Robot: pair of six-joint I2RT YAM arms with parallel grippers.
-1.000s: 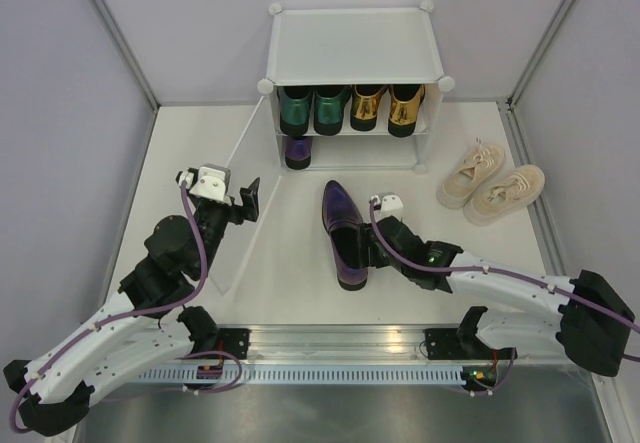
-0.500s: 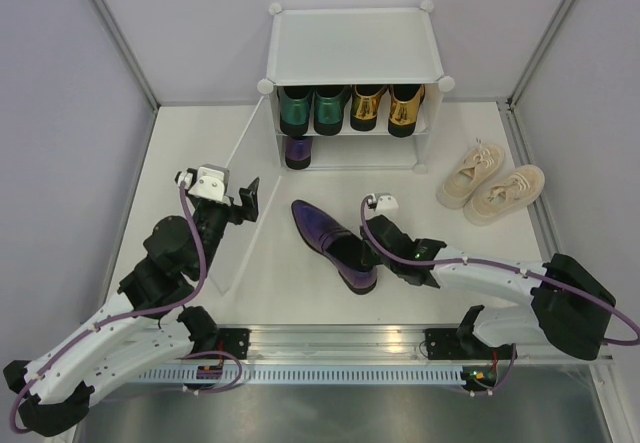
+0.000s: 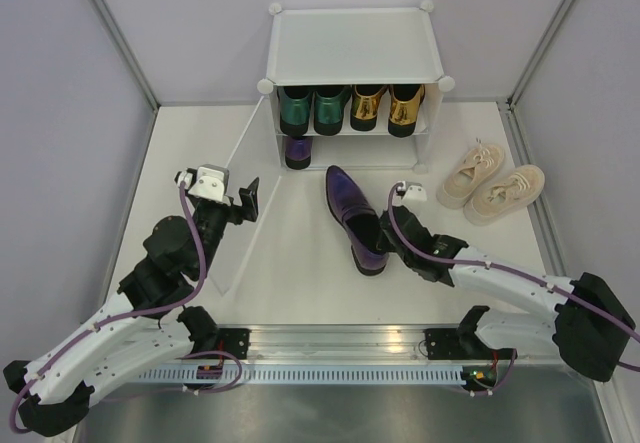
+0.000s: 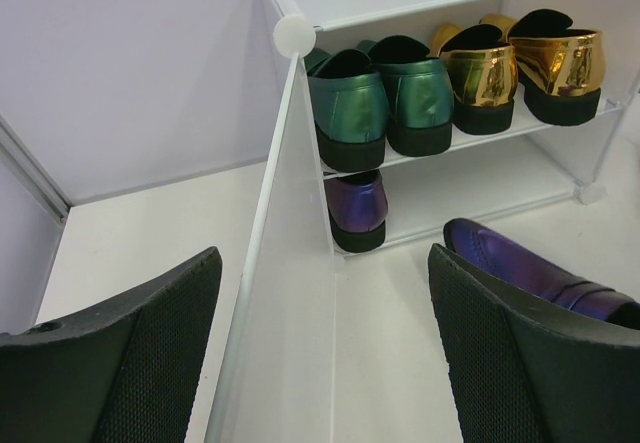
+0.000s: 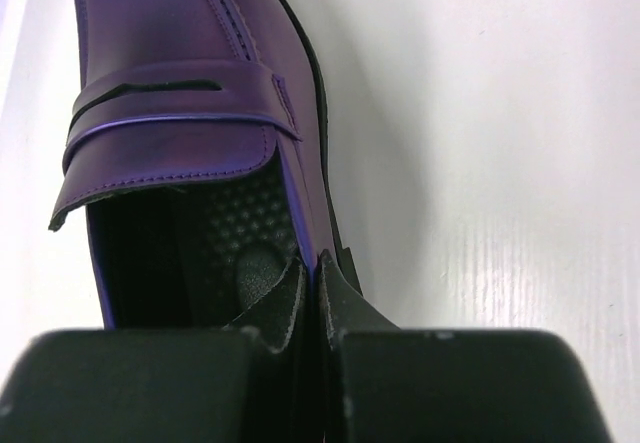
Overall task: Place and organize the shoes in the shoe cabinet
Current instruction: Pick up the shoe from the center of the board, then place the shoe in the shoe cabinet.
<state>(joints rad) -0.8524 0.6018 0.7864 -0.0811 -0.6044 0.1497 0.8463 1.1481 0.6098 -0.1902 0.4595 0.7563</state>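
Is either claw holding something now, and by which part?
The right claw pinches the purple shoe by its side wall beside the opening, one finger inside. The left claw is open and holds nothing.

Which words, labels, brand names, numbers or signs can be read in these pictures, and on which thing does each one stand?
No text can be read in any view.
purple shoe: upper and insole bear no print.
green loafers, gold loafers, sneakers: no label visible.
cabinet: plain white panels, no sign.
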